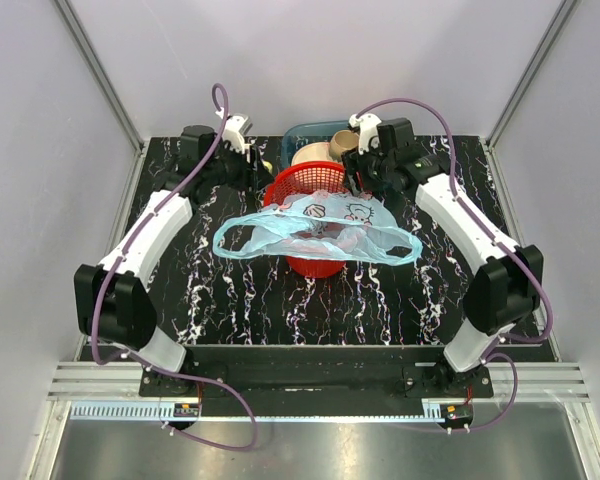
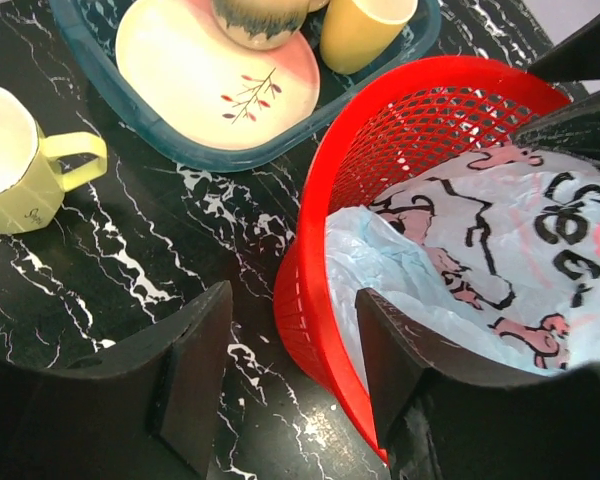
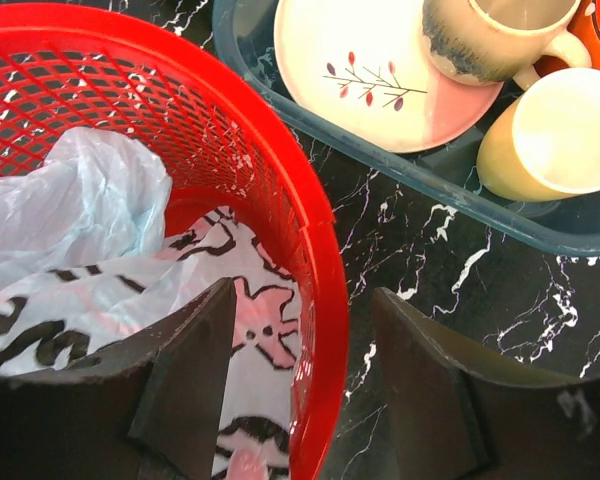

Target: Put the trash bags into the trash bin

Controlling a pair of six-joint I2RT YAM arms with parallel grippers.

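**Bag laid over basket, both grippers astride the rim**

Main item: the bag (image 1: 320,232), thin, light blue, with pink and dark cartoon prints. It lies across the basket (image 1: 298,180); its middle sags inside and both ends hang out past the rim, to the left and right in the top view. Some dark marks on it look like lettering but are not legible.

The basket is red mesh and stands upright on the black marbled table (image 1: 230,290), just in front of the teal tray (image 1: 302,132).

The left gripper (image 2: 295,370) is released, jaws apart astride the basket wall — one finger outside, one inside over the bag, grasping nothing. The right gripper (image 3: 310,385) is likewise released, one finger over the bag, the other outside the rim.

The tray holds a plate (image 3: 380,70) with a twig print and a yellow cup (image 3: 570,130).

A yellow mug (image 2: 20,160) stands on the table beside the tray — the small mark on its side is too small to read.
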